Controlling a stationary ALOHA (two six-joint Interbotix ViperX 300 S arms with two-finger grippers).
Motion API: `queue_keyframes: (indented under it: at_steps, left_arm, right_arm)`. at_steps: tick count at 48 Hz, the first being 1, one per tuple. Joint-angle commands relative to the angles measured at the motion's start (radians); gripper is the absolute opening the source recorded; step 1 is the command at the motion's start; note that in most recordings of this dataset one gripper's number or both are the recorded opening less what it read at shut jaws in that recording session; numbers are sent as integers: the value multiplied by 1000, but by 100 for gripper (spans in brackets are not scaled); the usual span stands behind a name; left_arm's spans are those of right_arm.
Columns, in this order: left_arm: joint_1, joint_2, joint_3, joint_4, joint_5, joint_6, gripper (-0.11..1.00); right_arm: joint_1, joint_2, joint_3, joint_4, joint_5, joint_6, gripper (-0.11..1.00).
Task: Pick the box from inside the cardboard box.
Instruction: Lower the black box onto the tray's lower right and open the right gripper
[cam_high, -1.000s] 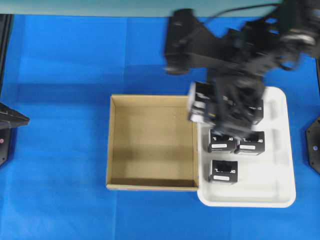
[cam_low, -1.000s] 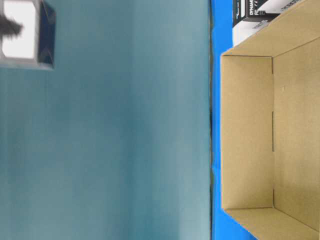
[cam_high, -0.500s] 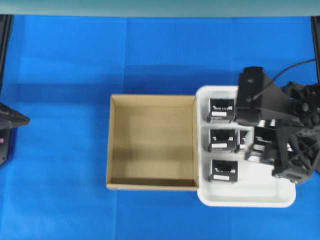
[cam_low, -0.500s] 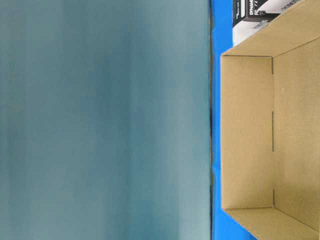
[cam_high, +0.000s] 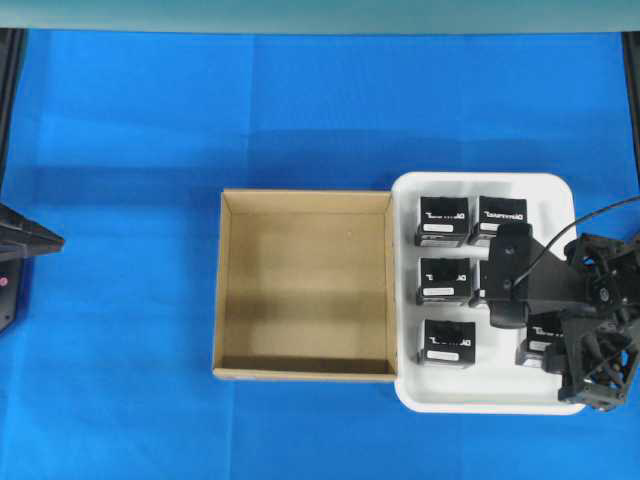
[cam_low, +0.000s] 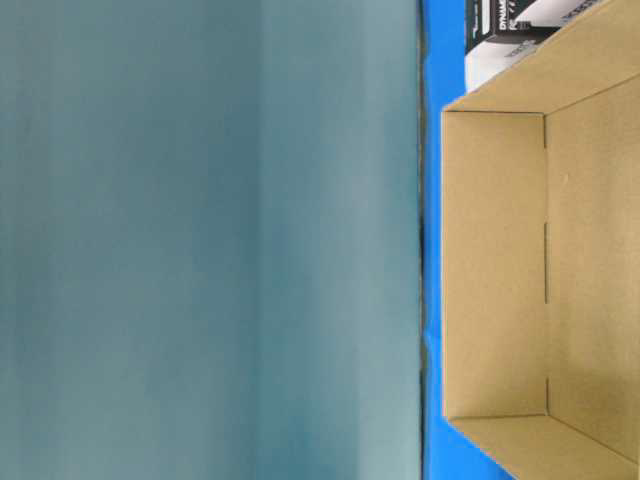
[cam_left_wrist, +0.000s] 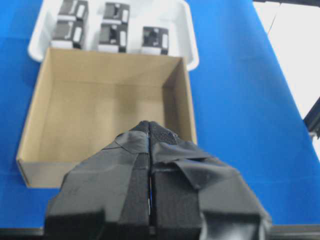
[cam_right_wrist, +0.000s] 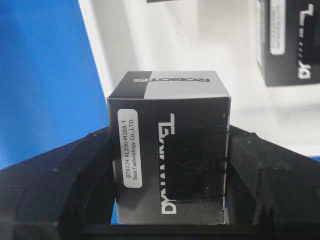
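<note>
Overhead view, right side: the right arm covers part of the white tray and hides one box almost wholly.

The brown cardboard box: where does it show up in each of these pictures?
Overhead: cardboard box, centre, left of the white tray.
Table-level: cardboard box, right side, seen sideways, nothing in the part shown.
Left wrist: cardboard box, centre, beyond the left gripper.
Right wrist: not in it.
Shared landmark: the white tray beside it.
</note>
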Motion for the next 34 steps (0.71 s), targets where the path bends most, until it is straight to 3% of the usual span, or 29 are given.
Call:
queue_keyframes:
  at_steps: [1, 34]
  left_arm:
    - [-2, 14, -20, 3, -5, -3, -7]
    - [-2, 15, -18, 3, -8, -3, -7]
  right_arm:
    - [14, 2, 20, 3, -57, 0, 61]
    - [28, 98, 206, -6, -396, -2, 61]
